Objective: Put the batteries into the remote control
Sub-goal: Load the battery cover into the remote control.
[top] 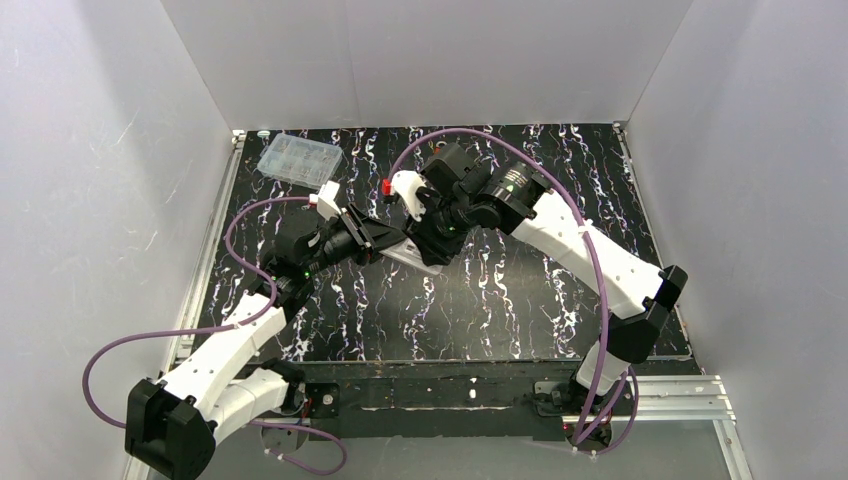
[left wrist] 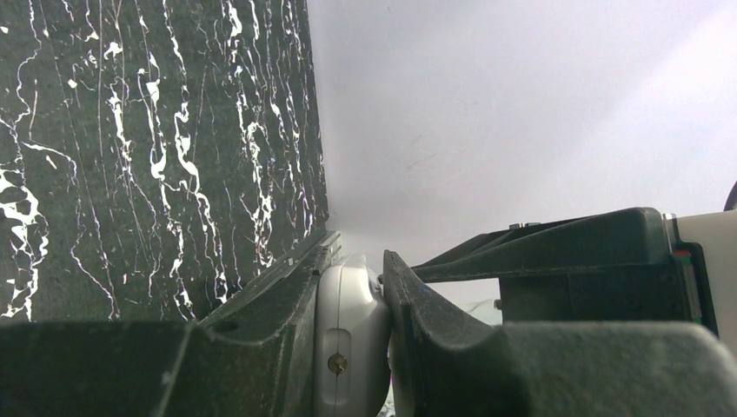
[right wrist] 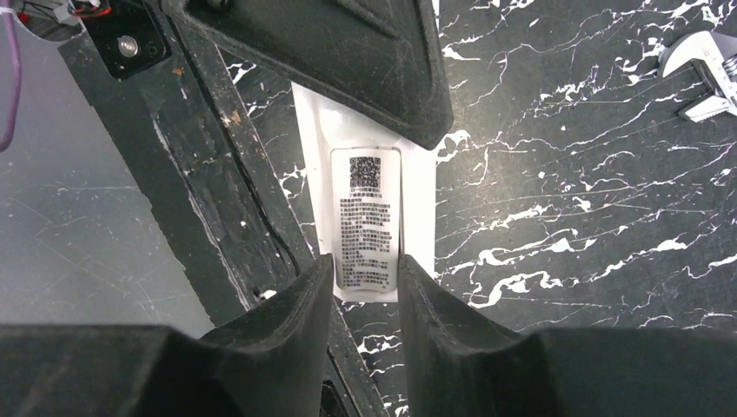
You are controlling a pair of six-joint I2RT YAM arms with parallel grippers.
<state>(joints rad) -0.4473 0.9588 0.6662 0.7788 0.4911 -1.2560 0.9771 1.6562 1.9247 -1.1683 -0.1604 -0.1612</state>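
The remote control (top: 418, 257) is a slim white bar held just above the middle of the black marbled table. My left gripper (top: 392, 245) is shut on one end of it. In the left wrist view the remote control (left wrist: 348, 334) shows end-on, squeezed between the two dark fingers of my left gripper (left wrist: 382, 287). In the right wrist view its back, the remote control (right wrist: 417, 200), faces up with a printed label. My right gripper's fingers stand on either side of its labelled battery cover. My right gripper (top: 437, 240) meets it from the right. No batteries show.
A clear plastic compartment box (top: 298, 160) lies at the table's back left. A pale grey metal-looking object (right wrist: 704, 69) lies on the table to the right of the remote. White walls close in three sides. A metal rail (top: 640, 395) runs along the near edge.
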